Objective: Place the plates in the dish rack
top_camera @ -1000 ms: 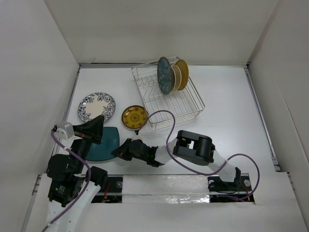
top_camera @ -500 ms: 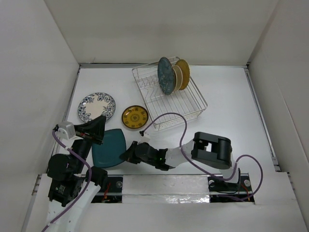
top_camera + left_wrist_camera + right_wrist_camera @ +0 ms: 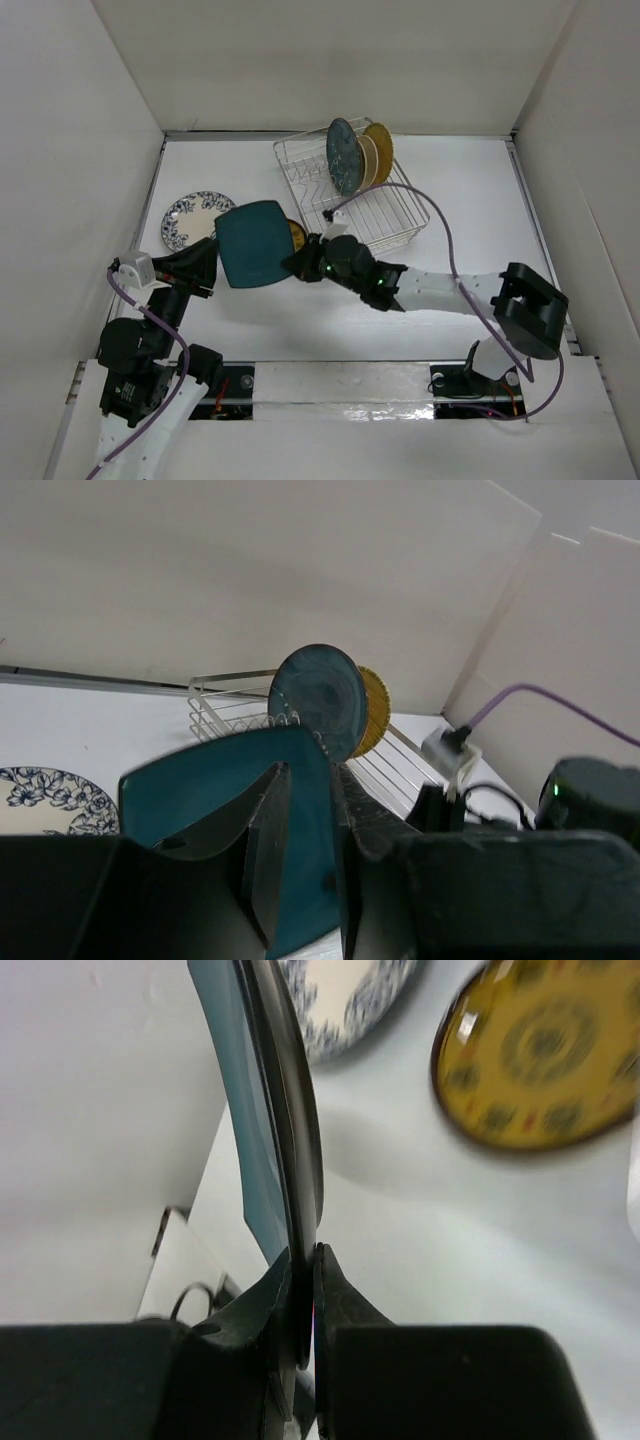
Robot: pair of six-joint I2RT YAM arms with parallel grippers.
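The right gripper (image 3: 300,264) is clenched on one rim of the squarish dark teal plate (image 3: 250,243), lifted off the desk (image 3: 470,190), short of the dish rack (image 3: 400,222). So thin a pinch may let it swing or slip onto the yellow plate (image 3: 545,1055) below.

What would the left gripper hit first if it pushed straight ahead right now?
The dark teal plate held in the right gripper; it stands directly before the left gripper, apparently very close, though depth is unclear.
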